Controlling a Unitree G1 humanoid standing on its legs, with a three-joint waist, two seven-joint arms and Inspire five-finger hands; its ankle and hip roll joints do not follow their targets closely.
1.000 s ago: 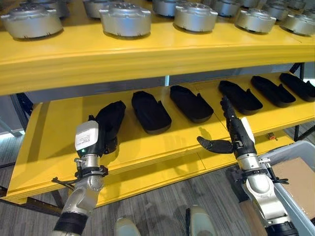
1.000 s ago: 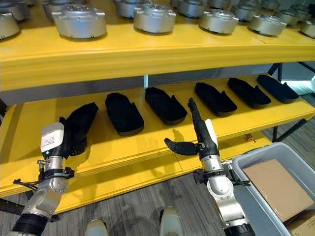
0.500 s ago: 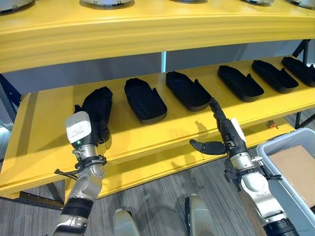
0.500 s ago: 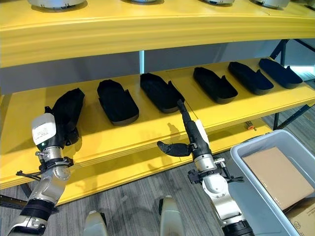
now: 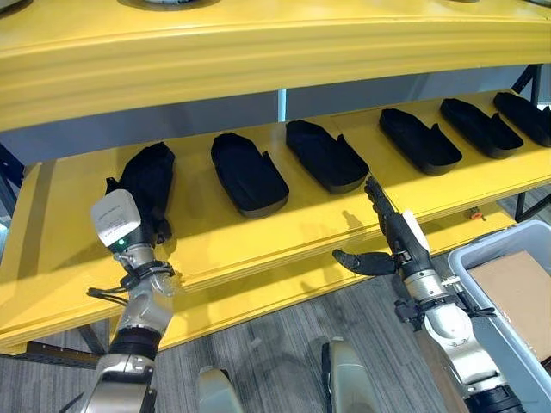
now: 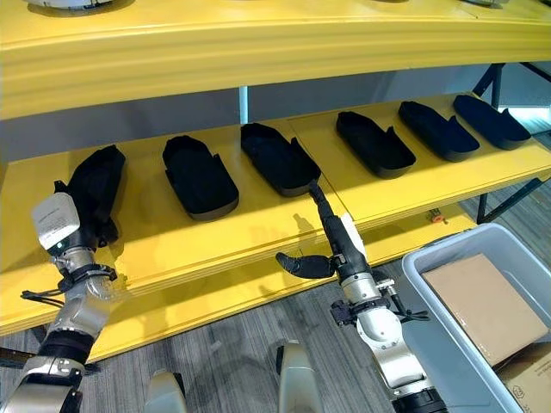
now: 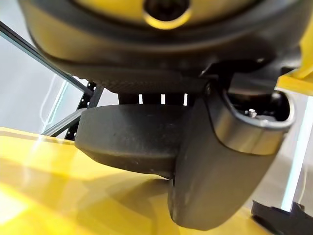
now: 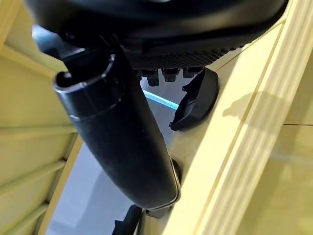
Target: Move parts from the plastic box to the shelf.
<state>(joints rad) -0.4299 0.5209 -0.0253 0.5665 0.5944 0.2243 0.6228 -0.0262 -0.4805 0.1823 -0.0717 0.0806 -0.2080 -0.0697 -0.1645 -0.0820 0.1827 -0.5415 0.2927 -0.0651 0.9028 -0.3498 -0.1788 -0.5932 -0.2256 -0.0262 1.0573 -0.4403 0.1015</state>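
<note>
On the far left of the yellow shelf (image 5: 77, 232) the left hand (image 5: 138, 202) lies over the leftmost black part (image 5: 153, 172), fingers curled round it and holding it just above the lower board; the left wrist view adds the part's rounded underside held clear above the yellow surface beyond the thumb, which the head views hide; to the right along the same board lie five more black parts, the next one (image 5: 250, 172) just beside the held one, then another (image 5: 327, 157), then three (image 5: 420, 142) toward the far right, all apart from each other; nearer and right of centre, the right hand (image 5: 392, 237) is raised before the shelf's near edge, fingers straight and thumb spread, holding nothing, well apart from the parts; its wrist view shows a black part's end past the fingers on the board; at the near right stands the grey plastic box (image 6: 430, 292), with a brown cardboard sheet (image 6: 486, 301) inside.
</note>
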